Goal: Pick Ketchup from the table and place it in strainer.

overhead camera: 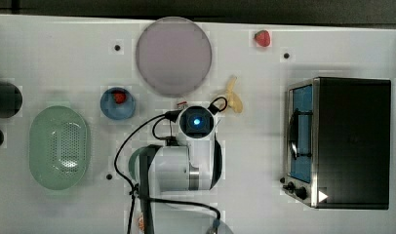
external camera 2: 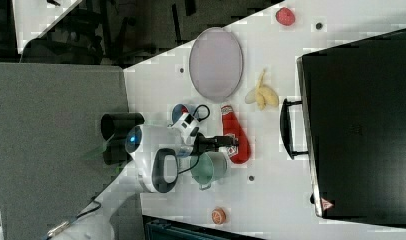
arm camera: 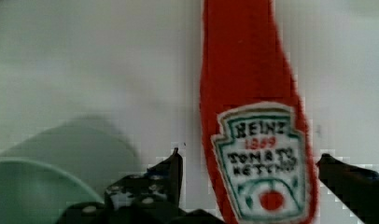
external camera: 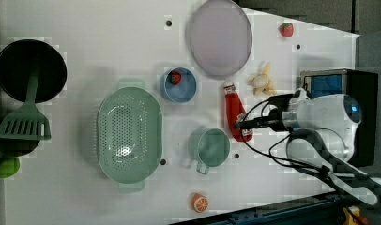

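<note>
Hand (arm camera: 248,163) spread wide, one finger either side of the Ketchup (arm camera: 257,140) label, nothing pinched yet. Bottle flat on the white counter (external camera: 85,28), label up. Wrist view: right finger just beside the bottle's edge, left finger a bit further off, so bottle sits slightly off-centre in the gap. Long axis runs away from the hand toward the cap; fingers straddle across it at the fat label end, which looks right for a squeeze across the width.

Left view: Ketchup (external camera: 235,115) lies cap toward the grey-lilac plate (external camera: 220,37), base under the hand (external camera: 242,125); green cup (external camera: 208,146) near the base on the left view's left, blue bowl (external camera: 179,85) w/ a small red item beyond. Strainer (external camera: 129,133) further to the left view's left, past the cup, long axis roughly parallel to the bottle's. Right view: Ketchup (external camera 2: 234,132) between cup (external camera 2: 208,167) and the black oven (external camera 2: 361,120).

Judgement: pre-grasp, probably needs a bit more descent, then close. Cup rim close to one finger, so some risk of a clip on the way down or during the carry. Carry must clear the cup to reach the strainer.

Surface plain white, smooth. Banana peel (external camera: 262,80) near the cap, strawberry (external camera: 286,29) at far edge, orange (external camera: 199,202) near front, dark pan and green spatula (external camera: 24,124) beyond the strainer. Strainer holds nothing.
</note>
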Available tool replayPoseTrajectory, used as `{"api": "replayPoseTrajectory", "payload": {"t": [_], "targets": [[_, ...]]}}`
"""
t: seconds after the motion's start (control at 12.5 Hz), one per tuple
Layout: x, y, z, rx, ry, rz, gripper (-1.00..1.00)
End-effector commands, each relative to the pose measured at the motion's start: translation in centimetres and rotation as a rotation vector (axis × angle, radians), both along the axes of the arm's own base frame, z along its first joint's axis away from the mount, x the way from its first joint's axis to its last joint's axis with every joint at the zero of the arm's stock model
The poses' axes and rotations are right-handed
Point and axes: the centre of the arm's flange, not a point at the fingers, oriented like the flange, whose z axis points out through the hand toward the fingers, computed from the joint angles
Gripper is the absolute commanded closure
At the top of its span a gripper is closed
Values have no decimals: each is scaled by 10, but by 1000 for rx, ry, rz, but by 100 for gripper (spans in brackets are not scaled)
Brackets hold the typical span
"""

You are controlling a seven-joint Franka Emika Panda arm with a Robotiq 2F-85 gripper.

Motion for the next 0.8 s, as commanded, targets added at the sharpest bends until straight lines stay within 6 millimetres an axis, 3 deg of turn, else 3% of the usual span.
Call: {"api": "replayPoseTrajectory", "payload": {"t": [0.08,0.32,0.48,0.56,0.8], "targets": [[10,-9,-11,9,-54,38,-100],[8,-11,-21,11,-55,33,-92],[9,-12,-20,10,-58,31,-43],[11,-11,-16,10,-64,32,-24],[25,-11,21,2,-106,34,-24]]}}
